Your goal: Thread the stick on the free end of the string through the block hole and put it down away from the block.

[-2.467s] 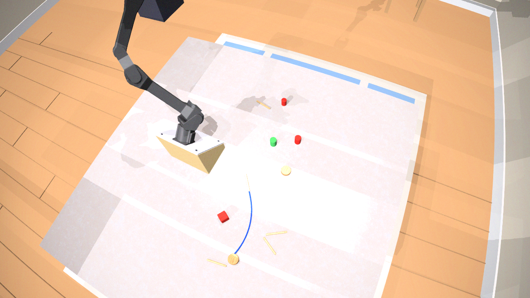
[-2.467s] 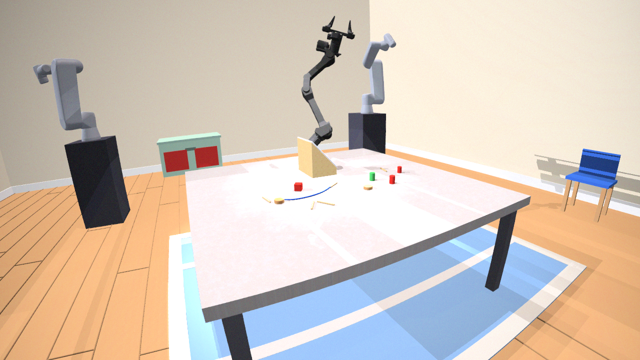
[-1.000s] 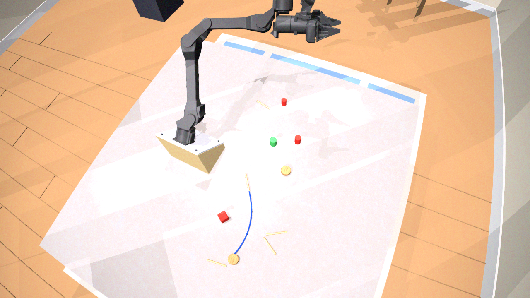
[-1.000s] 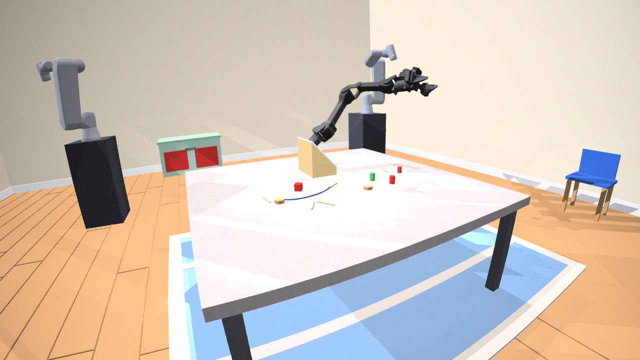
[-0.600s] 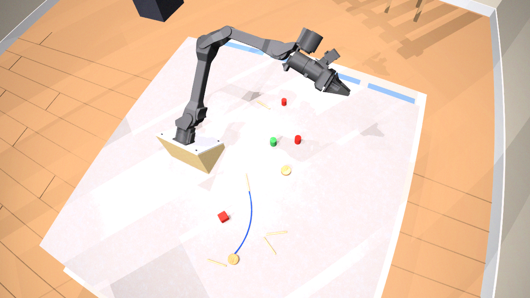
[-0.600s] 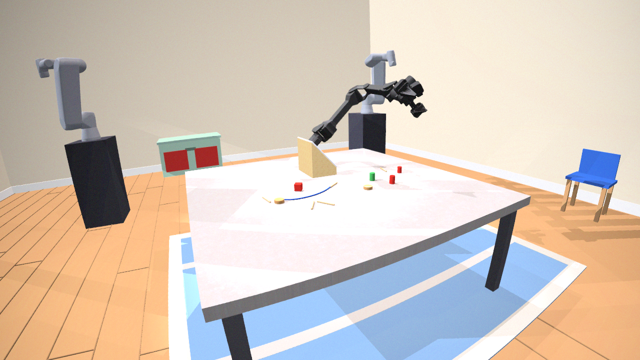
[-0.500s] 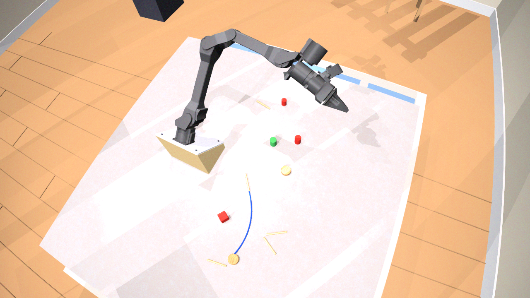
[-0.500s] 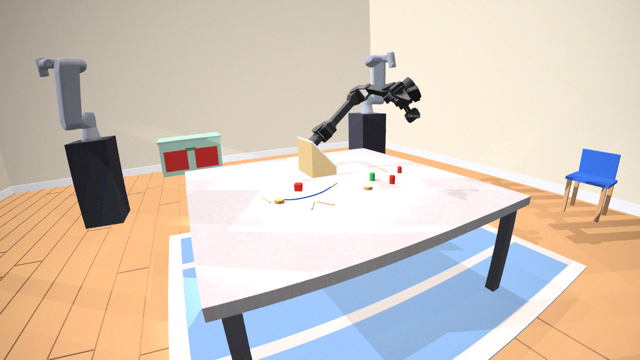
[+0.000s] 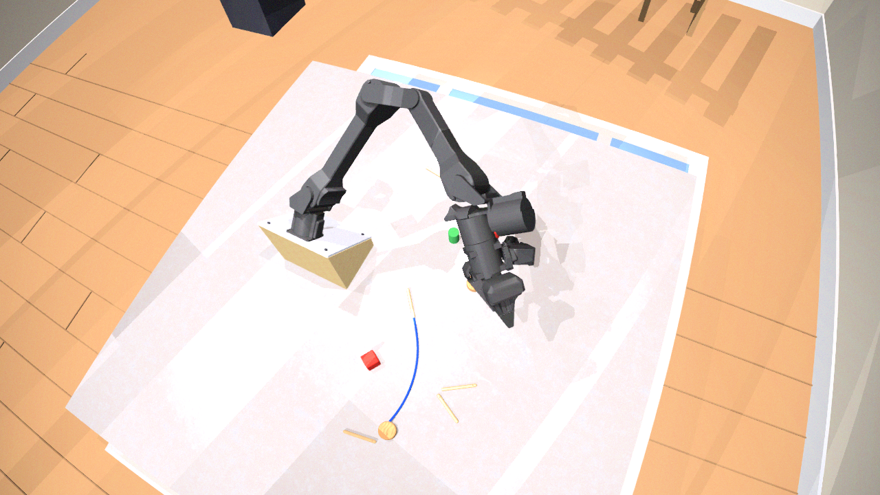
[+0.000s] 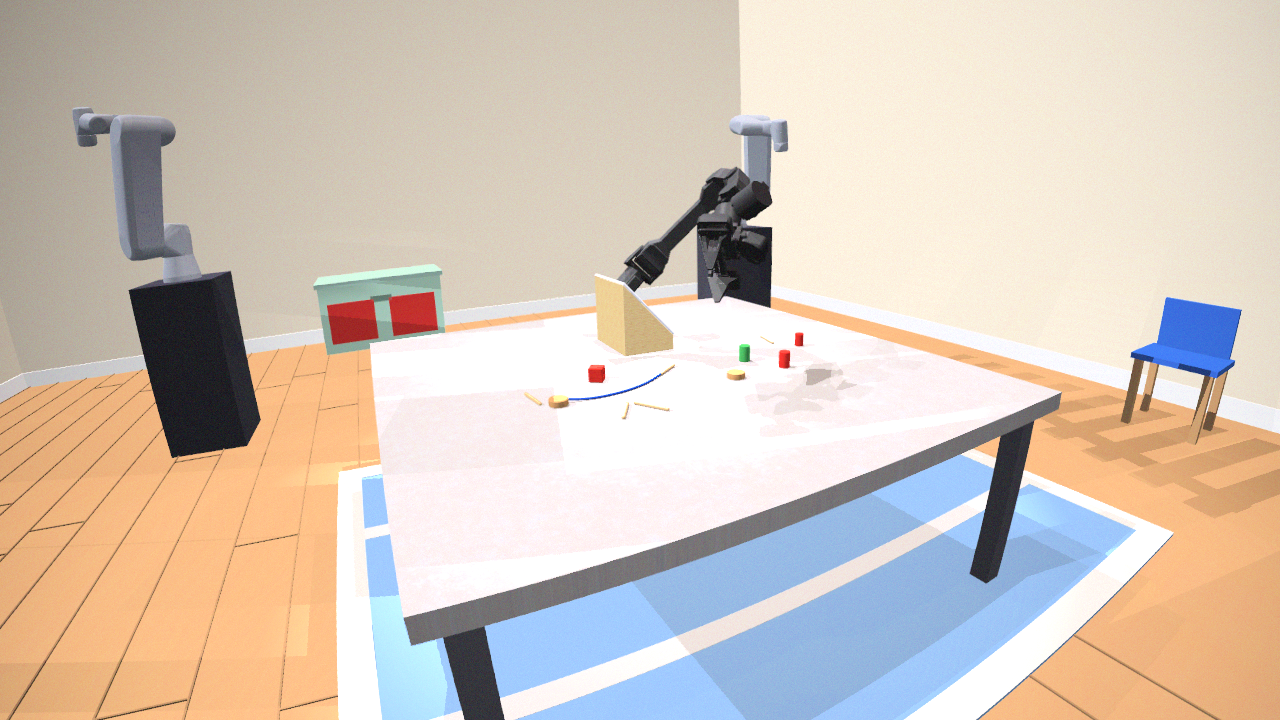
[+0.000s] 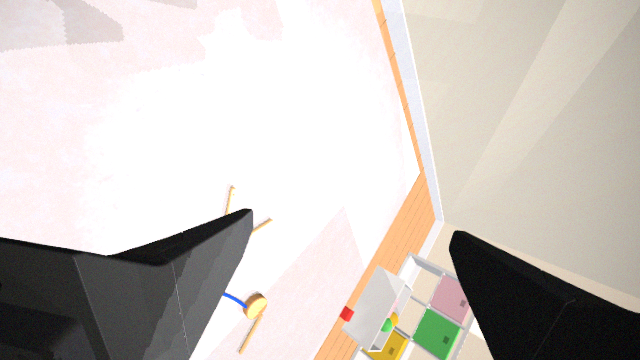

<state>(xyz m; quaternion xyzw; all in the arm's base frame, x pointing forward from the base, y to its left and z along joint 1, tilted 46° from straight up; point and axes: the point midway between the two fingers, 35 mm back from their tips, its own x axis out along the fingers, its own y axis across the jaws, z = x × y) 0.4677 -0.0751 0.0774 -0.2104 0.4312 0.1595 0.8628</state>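
A thin wooden stick [image 9: 411,302] [image 10: 667,368] lies on the table at the end of the blue string [image 9: 417,347] [image 10: 617,394] [image 11: 235,299]. The string curves to the round wooden button [image 9: 387,430] [image 10: 558,402] [image 11: 256,306]. A red cube [image 9: 370,359] [image 10: 597,374] stands beside the string's curve; I cannot make out a hole in it or identify the holed block for certain. My gripper [image 9: 507,317] [image 10: 717,291] [image 11: 351,229] is open and empty, high above the table, tilted downward, well to the side of the stick. In the wrist view the stick does not show.
Two loose sticks [image 9: 459,387] [image 9: 447,408] lie beyond the string, another [image 9: 359,436] beside the button, and one [image 10: 767,340] farther back. A second wooden disc [image 9: 471,286] [image 10: 735,375], a green cylinder [image 9: 453,235] [image 10: 743,352] and two red cylinders [image 10: 784,359] [image 10: 799,339] stand nearer the arm.
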